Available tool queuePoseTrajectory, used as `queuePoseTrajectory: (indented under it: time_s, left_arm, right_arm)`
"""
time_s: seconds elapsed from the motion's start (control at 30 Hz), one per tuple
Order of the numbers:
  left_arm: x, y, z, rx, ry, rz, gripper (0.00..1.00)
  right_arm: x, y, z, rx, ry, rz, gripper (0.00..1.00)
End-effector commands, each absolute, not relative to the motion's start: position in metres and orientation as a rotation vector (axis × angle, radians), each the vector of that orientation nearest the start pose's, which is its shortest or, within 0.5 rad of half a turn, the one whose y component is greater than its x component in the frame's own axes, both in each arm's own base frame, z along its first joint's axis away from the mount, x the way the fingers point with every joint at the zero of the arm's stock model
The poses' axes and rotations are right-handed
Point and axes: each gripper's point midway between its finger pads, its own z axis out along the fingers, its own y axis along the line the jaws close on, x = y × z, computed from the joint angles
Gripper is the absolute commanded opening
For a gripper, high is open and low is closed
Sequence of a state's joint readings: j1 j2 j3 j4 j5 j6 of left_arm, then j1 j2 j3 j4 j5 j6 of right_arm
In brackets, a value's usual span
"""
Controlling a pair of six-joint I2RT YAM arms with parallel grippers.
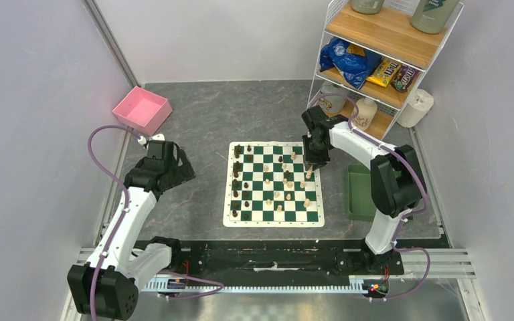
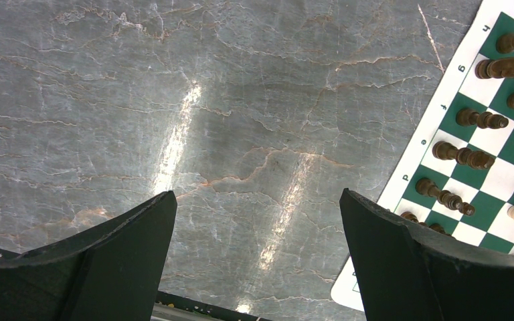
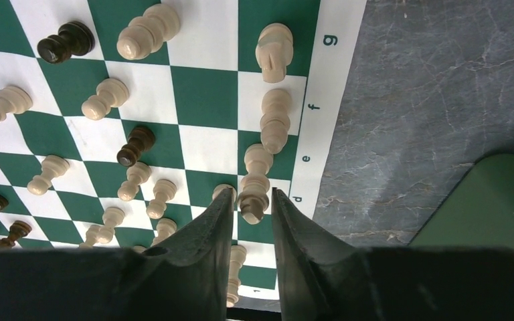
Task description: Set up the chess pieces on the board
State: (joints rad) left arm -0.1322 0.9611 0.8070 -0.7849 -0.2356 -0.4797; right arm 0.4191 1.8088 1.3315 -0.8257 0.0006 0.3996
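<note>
The board [image 1: 273,223] lies flat in the middle of the table. Dark brown chess pieces [image 1: 236,179] stand mostly along its left side, also showing in the left wrist view [image 2: 464,156]. Cream chess pieces [image 1: 288,197] are spread over its right half. My right gripper [image 3: 251,192] is over the board's right edge column, its fingers closed in on the head of an upright cream piece [image 3: 254,200] by the letter d. My right gripper [image 1: 310,171] points straight down there. My left gripper [image 2: 258,194] hangs open over bare table left of the board, and my left gripper [image 1: 177,166] holds nothing.
A pink bin [image 1: 142,110] sits at the back left. A plain green tray [image 1: 360,192] lies just right of the board, under the right arm. A wire shelf rack [image 1: 381,53] with snacks and jars stands at the back right, a white roll [image 1: 415,107] beside it.
</note>
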Motion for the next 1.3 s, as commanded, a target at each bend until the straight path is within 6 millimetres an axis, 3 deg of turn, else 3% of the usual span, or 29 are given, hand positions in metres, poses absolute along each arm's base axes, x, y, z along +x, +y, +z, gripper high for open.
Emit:
queuePoseTrajectory:
  time_s: [0.0, 0.23, 0.4, 0.57, 0.93, 1.27]
  left_arm:
    - [0.245, -0.006, 0.145, -0.507, 2.372, 0.045, 0.99]
    - [0.245, -0.006, 0.145, -0.507, 2.372, 0.046, 0.99]
    - [0.245, -0.007, 0.146, -0.507, 2.371, 0.041, 0.99]
    - [0.246, -0.006, 0.146, -0.505, 2.369, 0.042, 0.99]
    - [0.246, -0.008, 0.146, -0.502, 2.372, 0.034, 0.99]
    - [0.246, -0.008, 0.145, -0.5, 2.375, 0.029, 1.0]
  right_arm:
    - [0.323, 0.162, 0.058, -0.041, 2.882, 0.141, 0.33]
    - [0.321, 0.161, 0.058, -0.047, 2.887, 0.134, 0.33]
    - [0.32, 0.16, 0.059, -0.049, 2.885, 0.128, 0.24]
    - [0.316, 0.16, 0.068, -0.058, 2.871, 0.134, 0.17]
    - [0.296, 0.152, 0.089, -0.041, 2.835, 0.137, 0.15]
    - [0.281, 0.151, 0.073, -0.024, 2.872, 0.148, 0.15]
